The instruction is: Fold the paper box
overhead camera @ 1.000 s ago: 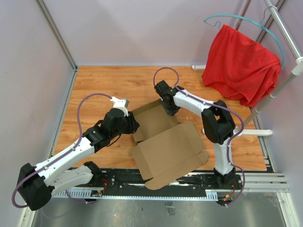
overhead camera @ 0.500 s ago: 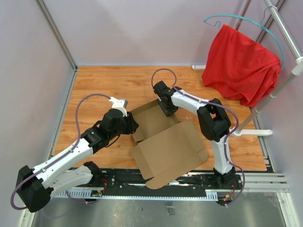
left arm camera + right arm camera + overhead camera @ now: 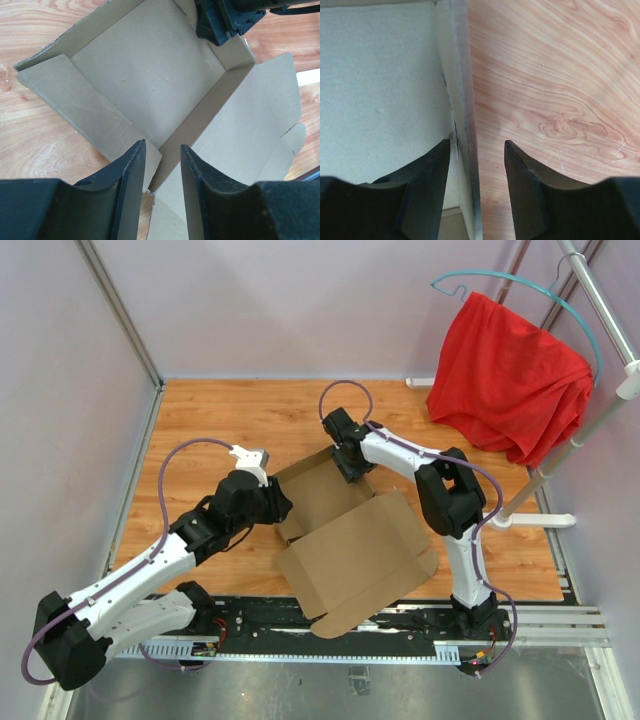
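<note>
The paper box (image 3: 355, 555) is a brown cardboard sheet, partly folded, in the middle of the wooden table. Its tray part has raised walls, and a wide lid panel lies flat toward the near edge. My left gripper (image 3: 283, 512) is open at the tray's near left corner. In the left wrist view the gripper (image 3: 162, 145) hovers above the corner of the box (image 3: 145, 70). My right gripper (image 3: 347, 468) is open at the tray's far right corner. In the right wrist view it (image 3: 477, 142) straddles an upright wall (image 3: 460, 75), which stands close to the left finger.
A red cloth (image 3: 510, 380) hangs on a teal hanger from a metal rack (image 3: 600, 300) at the back right. The rack's white foot (image 3: 535, 521) lies on the table's right side. Grey walls close in the wooden table (image 3: 230, 420) on the left and back.
My right gripper has shifted slightly left along the tray's far corner, and the wall there stands a little more upright. The left gripper has barely moved.
</note>
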`<action>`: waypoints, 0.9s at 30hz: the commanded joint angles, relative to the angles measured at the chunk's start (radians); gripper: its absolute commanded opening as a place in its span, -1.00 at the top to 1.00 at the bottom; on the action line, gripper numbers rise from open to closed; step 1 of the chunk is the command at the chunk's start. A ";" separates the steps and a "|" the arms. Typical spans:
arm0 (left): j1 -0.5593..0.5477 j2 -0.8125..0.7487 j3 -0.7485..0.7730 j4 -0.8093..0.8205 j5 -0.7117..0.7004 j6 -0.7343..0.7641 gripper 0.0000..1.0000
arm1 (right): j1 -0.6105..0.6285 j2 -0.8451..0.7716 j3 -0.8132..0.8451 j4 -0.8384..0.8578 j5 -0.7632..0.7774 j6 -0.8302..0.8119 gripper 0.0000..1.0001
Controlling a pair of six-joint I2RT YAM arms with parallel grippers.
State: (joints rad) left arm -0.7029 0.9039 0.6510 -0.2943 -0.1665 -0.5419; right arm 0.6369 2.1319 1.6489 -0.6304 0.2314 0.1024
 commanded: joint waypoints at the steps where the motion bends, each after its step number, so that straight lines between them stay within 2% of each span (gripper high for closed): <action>1: -0.004 -0.016 0.002 0.001 -0.001 0.009 0.20 | -0.012 -0.025 -0.032 0.004 0.038 -0.004 -0.02; 11: -0.005 -0.042 0.011 -0.029 -0.007 0.007 0.20 | -0.017 -0.142 -0.158 -0.004 -0.020 0.002 0.01; 12: -0.004 -0.049 0.015 -0.036 -0.010 0.008 0.20 | -0.019 -0.145 -0.172 0.000 -0.027 0.002 0.10; 15: -0.004 -0.060 0.026 -0.057 -0.014 0.015 0.20 | -0.027 -0.170 -0.188 0.013 -0.051 -0.009 0.79; 16: -0.004 -0.063 0.030 -0.065 -0.015 0.018 0.20 | -0.030 -0.166 -0.182 0.012 -0.054 -0.017 0.95; 22: -0.004 -0.090 0.061 -0.132 -0.042 0.036 0.19 | -0.035 -0.112 -0.112 0.077 -0.094 -0.161 0.99; 27: -0.004 -0.120 0.067 -0.156 -0.052 0.036 0.19 | -0.035 -0.037 0.041 0.081 -0.166 -0.257 0.99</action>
State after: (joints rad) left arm -0.7029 0.8135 0.6815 -0.4183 -0.2001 -0.5228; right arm 0.6136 2.0380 1.5688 -0.5880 0.1028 -0.0349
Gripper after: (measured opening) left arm 0.402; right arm 0.042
